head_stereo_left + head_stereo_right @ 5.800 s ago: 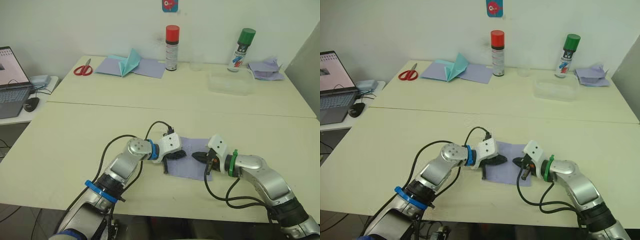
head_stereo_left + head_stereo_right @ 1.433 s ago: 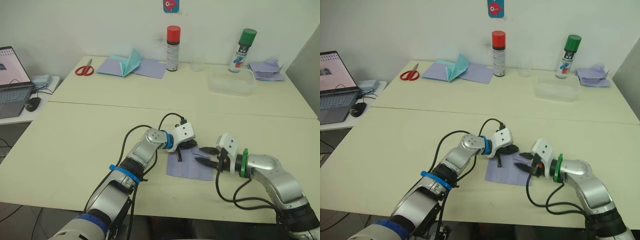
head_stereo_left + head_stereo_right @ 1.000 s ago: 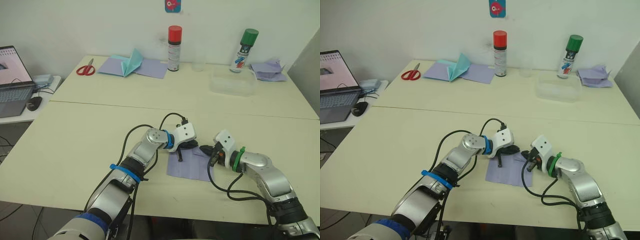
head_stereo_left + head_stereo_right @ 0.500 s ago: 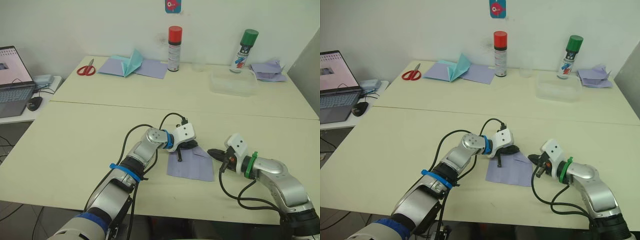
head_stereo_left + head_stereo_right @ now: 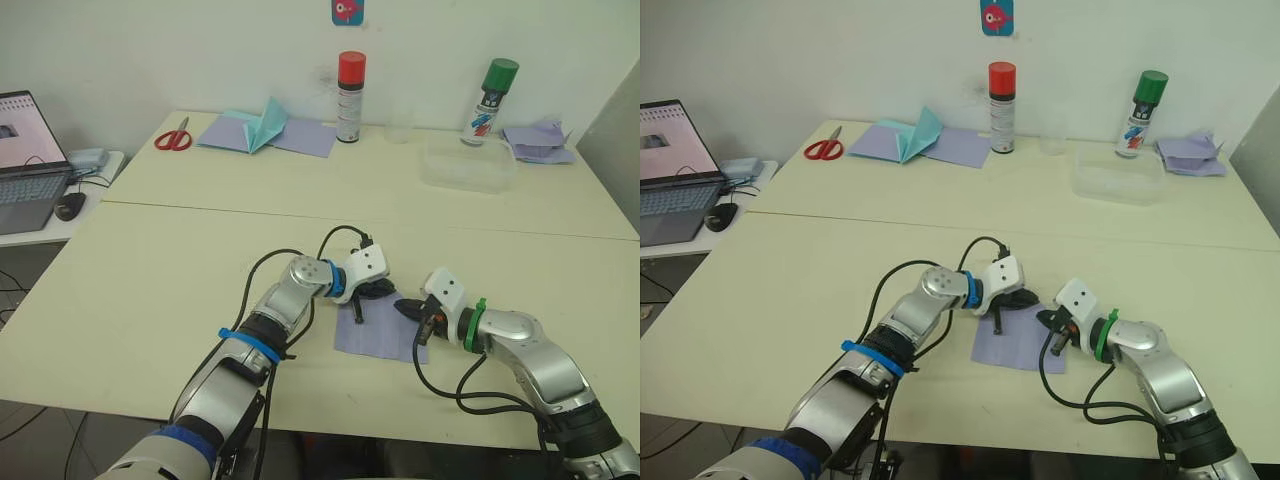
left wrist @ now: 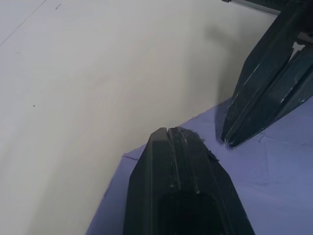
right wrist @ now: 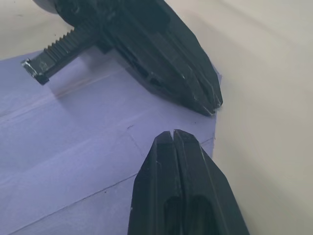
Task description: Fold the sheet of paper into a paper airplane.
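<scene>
Broadly, two pale tables [image 5: 150, 290] stood pushed together, the far one against a white wall. A laptop [image 5: 22, 165] sat on a side desk at the far left. On the far table lay flat lavender sheets with a teal tent-shaped paper [image 5: 262, 124], red scissors [image 5: 172, 138] to their left, a red-capped spray can [image 5: 349, 83], a green-capped spray can [image 5: 489, 88], a clear plastic tub [image 5: 462, 164] and crumpled lavender scraps [image 5: 535, 142] at the far right.

On the near table the sheet of paper [image 5: 378, 336] lay flat between the two arms, showing lengthwise creases in the right wrist view. The left gripper [image 5: 375, 290] rested with its fingertips at the sheet's far edge, right of the middle, its fingers pressed together; whether the tips actually touched the paper was hard to tell. The right gripper [image 5: 405, 307] pointed in from the right, fingers likewise together, its tip over the sheet near its far right edge. In the wrist views the two tips came close to each other above the paper but stayed apart, with nothing held between either pair of fingers.
</scene>
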Robot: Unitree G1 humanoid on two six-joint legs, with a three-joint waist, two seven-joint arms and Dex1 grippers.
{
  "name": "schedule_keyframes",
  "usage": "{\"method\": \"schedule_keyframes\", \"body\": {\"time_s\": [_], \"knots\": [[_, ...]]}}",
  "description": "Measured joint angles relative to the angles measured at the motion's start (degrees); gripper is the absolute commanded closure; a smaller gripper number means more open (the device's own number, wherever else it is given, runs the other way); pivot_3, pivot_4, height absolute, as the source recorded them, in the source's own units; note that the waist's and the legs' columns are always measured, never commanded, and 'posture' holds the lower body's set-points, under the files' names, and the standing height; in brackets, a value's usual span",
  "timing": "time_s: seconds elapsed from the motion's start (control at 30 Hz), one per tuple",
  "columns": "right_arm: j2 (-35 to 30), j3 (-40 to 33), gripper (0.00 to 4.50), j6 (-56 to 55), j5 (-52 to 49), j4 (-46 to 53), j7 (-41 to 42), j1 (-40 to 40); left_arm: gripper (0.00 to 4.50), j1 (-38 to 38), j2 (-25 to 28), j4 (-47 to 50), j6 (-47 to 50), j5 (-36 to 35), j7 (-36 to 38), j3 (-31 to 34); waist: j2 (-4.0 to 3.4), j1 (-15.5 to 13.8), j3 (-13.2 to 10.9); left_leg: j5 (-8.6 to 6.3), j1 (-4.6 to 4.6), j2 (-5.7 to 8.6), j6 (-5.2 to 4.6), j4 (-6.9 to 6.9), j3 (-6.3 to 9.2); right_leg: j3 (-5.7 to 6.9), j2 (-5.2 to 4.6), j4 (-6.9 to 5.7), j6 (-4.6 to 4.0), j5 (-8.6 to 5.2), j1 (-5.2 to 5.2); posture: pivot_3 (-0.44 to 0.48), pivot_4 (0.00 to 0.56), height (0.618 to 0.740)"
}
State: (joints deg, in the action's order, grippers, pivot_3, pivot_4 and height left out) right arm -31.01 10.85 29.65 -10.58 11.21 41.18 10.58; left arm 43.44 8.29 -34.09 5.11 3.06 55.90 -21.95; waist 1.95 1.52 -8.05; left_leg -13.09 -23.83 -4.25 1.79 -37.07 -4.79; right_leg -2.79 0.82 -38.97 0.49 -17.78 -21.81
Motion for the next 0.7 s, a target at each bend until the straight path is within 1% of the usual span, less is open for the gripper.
{"method": "schedule_keyframes", "body": {"time_s": [0.13,0.23,0.37,0.7], "knots": [[0.00,0.00,4.46,-0.09,0.25,0.00,-0.02,0.00,4.50,0.00,-1.43,2.00,1.08,-0.85,0.98,0.11,0.00,0.00,0.00,0.00,0.00,0.01,0.00,-0.01,0.00,-0.01,0.00,0.00,0.00,0.00,0.01,0.000,0.150,0.740],[0.00,-0.01,4.46,-0.09,0.27,0.08,-0.02,-0.07,4.50,-0.22,-1.73,1.58,0.64,-0.21,0.86,-0.34,0.00,0.00,0.00,0.00,0.01,0.01,0.00,0.00,0.00,-0.01,0.00,0.00,0.00,0.00,0.00,0.000,0.150,0.740],[-0.03,-0.26,4.46,0.01,0.28,0.45,-0.13,-0.51,4.50,-0.42,-1.21,-1.40,-0.86,1.98,-0.64,-1.20,0.01,-0.02,0.00,0.00,0.00,0.03,0.00,0.00,0.03,-0.01,0.00,0.00,0.00,0.00,0.02,0.000,0.150,0.740],[-0.06,-0.51,4.46,1.00,0.30,1.37,-0.50,-1.05,4.50,1.06,-0.91,-5.23,-3.40,2.41,-4.67,-0.45,0.01,-0.02,0.01,0.01,0.02,0.05,-0.02,-0.01,0.03,-0.04,-0.01,0.00,0.01,0.00,0.05,0.000,0.150,0.740]]}}
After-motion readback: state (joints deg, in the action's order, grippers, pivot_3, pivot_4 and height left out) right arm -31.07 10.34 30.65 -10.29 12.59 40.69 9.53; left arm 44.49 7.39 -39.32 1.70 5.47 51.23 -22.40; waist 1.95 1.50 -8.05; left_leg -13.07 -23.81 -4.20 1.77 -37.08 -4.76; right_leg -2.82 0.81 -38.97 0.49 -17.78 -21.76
